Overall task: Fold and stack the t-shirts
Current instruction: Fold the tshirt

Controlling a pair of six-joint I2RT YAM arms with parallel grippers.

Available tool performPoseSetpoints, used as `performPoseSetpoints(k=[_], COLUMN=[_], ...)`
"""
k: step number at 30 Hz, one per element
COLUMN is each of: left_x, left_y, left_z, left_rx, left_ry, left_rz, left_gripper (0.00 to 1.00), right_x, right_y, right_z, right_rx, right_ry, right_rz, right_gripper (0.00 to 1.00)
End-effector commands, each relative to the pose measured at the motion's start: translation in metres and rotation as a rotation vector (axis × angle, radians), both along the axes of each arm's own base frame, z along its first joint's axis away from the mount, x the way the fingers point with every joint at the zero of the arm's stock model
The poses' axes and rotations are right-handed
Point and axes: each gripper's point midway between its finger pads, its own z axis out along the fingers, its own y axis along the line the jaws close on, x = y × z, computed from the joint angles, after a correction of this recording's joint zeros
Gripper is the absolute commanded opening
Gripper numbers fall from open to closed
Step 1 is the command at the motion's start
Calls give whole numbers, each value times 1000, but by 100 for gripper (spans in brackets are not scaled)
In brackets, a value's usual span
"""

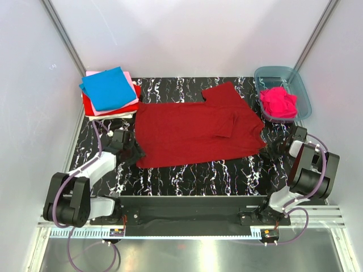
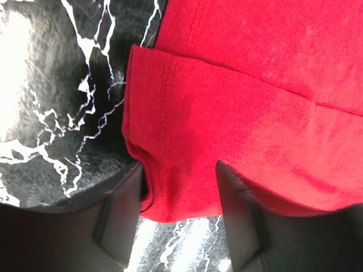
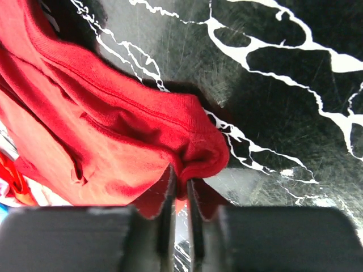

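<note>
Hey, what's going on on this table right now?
Two arms are working the dark red t-shirt spread on the table. The right gripper pinches its right edge; the left gripper straddles its near-left corner, jaws open. A folded stack topped by a blue shirt sits back left; a hot pink shirt lies in the tub.

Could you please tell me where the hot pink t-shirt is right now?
In the top view, the hot pink t-shirt lies in the plastic tub at the far right of the table, beyond the right gripper and right of the dark red t-shirt.
</note>
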Motion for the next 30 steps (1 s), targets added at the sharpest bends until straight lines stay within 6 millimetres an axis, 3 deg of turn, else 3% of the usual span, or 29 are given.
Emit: performPoseSetpoints(k=[1, 3, 5, 9, 11, 17, 21, 27, 30], left_x=[-19, -17, -16, -14, -17, -33, -46, -55, -59], left_y=[-2, 1, 1, 1, 5, 3, 2, 0, -1], left_z=[-8, -3, 0, 12, 19, 40, 50, 64, 68], left_rx=[1, 18, 23, 34, 54, 20, -5, -30, -50], left_ry=[46, 20, 8, 0, 1, -12, -31, -27, -39], left_rz=[-2, -6, -21, -41, -37, -42, -41, -31, -20], left_gripper=[49, 30, 0, 0, 0, 0, 0, 0, 17], right_x=[-2, -3, -6, -18, -21, -45, -72, -90, -97], right_y=[-6, -5, -5, -17, -22, -17, -16, 1, 4], right_z=[-8, -6, -2, 14, 34, 77, 88, 88, 77], right_rx=[-34, -36, -38, -97, -129, -177, -221, -130, -93], right_ry=[9, 3, 4, 10, -29, -66, -21, -4, 47], right_rz=[-2, -2, -6, -71, -103, -127, -156, -235, -285], right_gripper=[9, 1, 0, 0, 0, 0, 0, 0, 0])
